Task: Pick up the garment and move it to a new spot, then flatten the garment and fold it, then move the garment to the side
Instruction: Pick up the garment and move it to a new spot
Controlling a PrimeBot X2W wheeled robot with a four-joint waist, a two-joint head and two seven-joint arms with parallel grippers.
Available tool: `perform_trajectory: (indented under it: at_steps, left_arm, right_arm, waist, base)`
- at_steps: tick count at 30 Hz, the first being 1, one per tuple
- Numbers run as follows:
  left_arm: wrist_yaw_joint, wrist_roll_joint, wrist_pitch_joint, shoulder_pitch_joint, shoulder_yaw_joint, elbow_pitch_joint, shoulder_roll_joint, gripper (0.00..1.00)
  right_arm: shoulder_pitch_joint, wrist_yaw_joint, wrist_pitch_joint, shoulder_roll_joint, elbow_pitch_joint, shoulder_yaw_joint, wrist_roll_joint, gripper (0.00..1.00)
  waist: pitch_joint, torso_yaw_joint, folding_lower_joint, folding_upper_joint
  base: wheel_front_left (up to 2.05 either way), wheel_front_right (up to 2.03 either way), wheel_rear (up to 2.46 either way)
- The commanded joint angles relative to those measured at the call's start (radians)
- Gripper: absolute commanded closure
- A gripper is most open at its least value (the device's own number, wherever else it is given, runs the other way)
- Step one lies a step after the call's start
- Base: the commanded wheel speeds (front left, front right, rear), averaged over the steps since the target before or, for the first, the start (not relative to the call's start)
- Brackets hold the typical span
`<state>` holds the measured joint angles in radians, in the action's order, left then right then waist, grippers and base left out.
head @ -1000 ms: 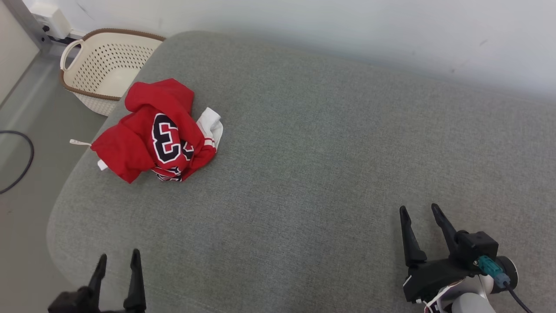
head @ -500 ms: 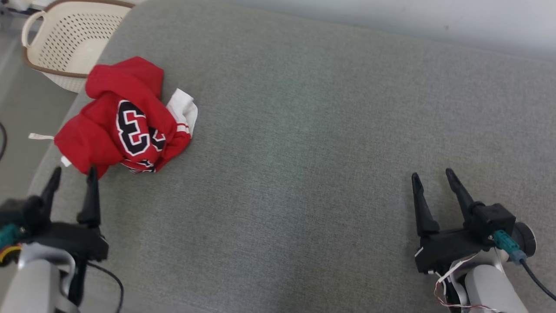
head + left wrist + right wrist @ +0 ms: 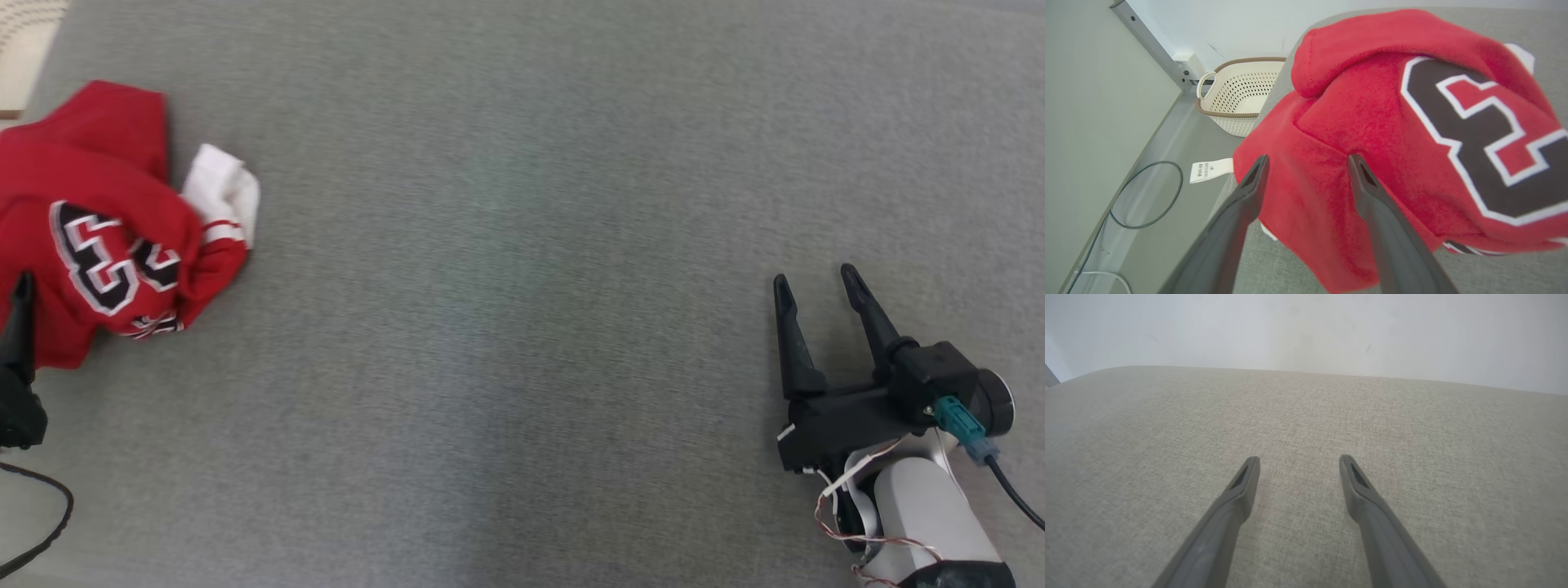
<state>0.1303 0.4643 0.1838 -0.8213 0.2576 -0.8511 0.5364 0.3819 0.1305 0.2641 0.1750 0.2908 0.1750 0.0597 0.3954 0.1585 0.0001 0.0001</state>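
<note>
Crumpled red garment (image 3: 98, 220) lies at the grey cushion's (image 3: 522, 245) left edge.
Left gripper (image 3: 1308, 159) sits just beside the garment, jaws spread wide and empty; right gripper (image 3: 815, 276) hovers over the cushion's right side, jaws likewise apart.

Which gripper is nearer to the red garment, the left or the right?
Left. The left gripper is open right at the garment's near edge. The right gripper, also open, is far off to its right over bare cushion.
</note>
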Motion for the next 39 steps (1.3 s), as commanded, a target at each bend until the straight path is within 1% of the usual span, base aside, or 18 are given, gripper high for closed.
perform_trajectory:
  at_steps: [1,5,6,7,8,9,11,16,19,22,24,28,29,34,37,39]
  left_arm:
    - [-0.001,0.023,-0.01,-0.012,0.022,-0.008,0.008,0.0]
    - [-0.001,0.108,-0.032,-0.017,0.094,-0.007,0.03,0.0]
    - [-0.001,0.125,-0.038,-0.013,0.112,-0.007,0.03,0.24]
    - [-0.001,0.147,-0.037,-0.011,0.123,-0.008,0.033,0.59]
    - [-0.001,0.164,-0.029,-0.01,0.13,-0.009,0.038,0.82]
    - [-0.001,0.173,-0.024,-0.009,0.14,-0.01,0.042,1.0]
    - [-0.001,0.199,-0.005,-0.01,0.158,-0.006,0.044,1.0]
    - [-0.001,0.213,0.044,-0.032,0.206,0.032,0.038,1.0]
    - [0.0,0.203,0.069,-0.044,0.269,0.084,0.024,1.0]
    - [0.0,0.195,0.079,-0.066,0.323,0.151,-0.006,1.0]
    - [0.0,0.183,0.082,-0.082,0.347,0.213,-0.04,1.0]
    - [0.0,0.14,0.082,-0.073,0.385,0.361,-0.129,1.0]
    - [0.0,0.126,0.083,-0.06,0.404,0.429,-0.182,1.0]
    - [0.0,0.082,0.083,-0.054,0.477,0.567,-0.298,1.0]
    - [0.0,0.065,0.083,-0.05,0.525,0.621,-0.34,1.0]
    - [-0.001,0.062,0.083,-0.048,0.559,0.615,-0.342,1.0]
  right_arm:
    - [0.009,0.0,0.0,0.0,0.004,-0.001,-0.004,0.0]
    - [0.016,0.0,0.0,-0.002,0.006,-0.008,0.011,0.0]
    - [0.019,0.0,0.0,-0.006,0.006,-0.011,0.015,0.0]
    - [0.019,0.0,0.0,-0.008,0.007,-0.01,0.015,0.0]
    - [0.018,0.0,-0.001,-0.012,0.008,-0.012,0.017,0.0]
    - [0.016,0.0,-0.001,-0.016,0.008,-0.014,0.02,0.0]
    - [0.011,0.0,0.0,-0.025,0.006,-0.023,0.023,0.0]
    - [0.006,0.0,0.0,-0.043,0.005,-0.036,0.026,0.0]
    - [0.0,0.0,0.0,-0.055,0.007,-0.042,0.03,0.0]
    - [-0.005,0.0,0.0,-0.068,0.01,-0.039,0.035,0.0]
    - [-0.006,0.0,0.0,-0.074,0.009,-0.037,0.039,0.0]
    - [-0.006,0.0,0.0,-0.079,0.011,-0.03,0.048,0.0]
    - [-0.01,0.0,0.0,-0.083,0.01,-0.028,0.052,0.0]
    - [-0.024,0.0,0.0,-0.09,0.013,-0.032,0.06,0.0]
    - [-0.032,0.0,0.0,-0.097,0.014,-0.033,0.067,0.0]
    - [-0.034,0.0,0.0,-0.1,0.013,-0.029,0.068,0.0]
  waist:
    - [0.038,-0.044,-0.0001,-0.0001]
    - [0.048,-0.068,-0.0001,-0.0001]
    - [0.048,-0.073,-0.0001,-0.0001]
    - [0.046,-0.078,-0.0001,-0.0001]
    - [0.044,-0.081,-0.0001,-0.0001]
    - [0.041,-0.085,-0.0001,-0.0001]
    - [0.034,-0.09,-0.0001,-0.0001]
    - [0.013,-0.094,-0.0001,-0.0001]
    - [-0.007,-0.095,-0.0001,-0.0001]
    - [-0.03,-0.101,-0.0001,-0.0001]
    - [-0.041,-0.108,-0.0001,-0.0001]
    - [-0.065,-0.13,-0.0001,-0.0001]
    - [-0.076,-0.146,-0.0001,-0.0001]
    - [-0.098,-0.188,-0.0001,-0.0001]
    - [-0.11,-0.213,-0.0001,-0.0001]
    - [-0.114,-0.228,-0.0001,-0.0001]
  base:
    - [0.0,0.0,0.0]
    - [0.0,0.0,0.0]
    - [0.0,0.0,0.0]
    - [0.0,0.0,0.0]
    - [0.0,0.0,0.0]
    - [0.0,0.0,0.0]
    - [0.0,0.0,0.0]
    - [0.0,0.0,0.0]
    - [0.0,0.0,0.0]
    - [0.0,0.0,0.0]
    - [0.0,0.0,0.0]
    - [0.0,0.0,0.0]
    - [0.0,0.0,0.0]
    - [0.0,0.0,0.0]
    - [0.0,0.0,0.0]
    - [0.0,0.0,0.0]
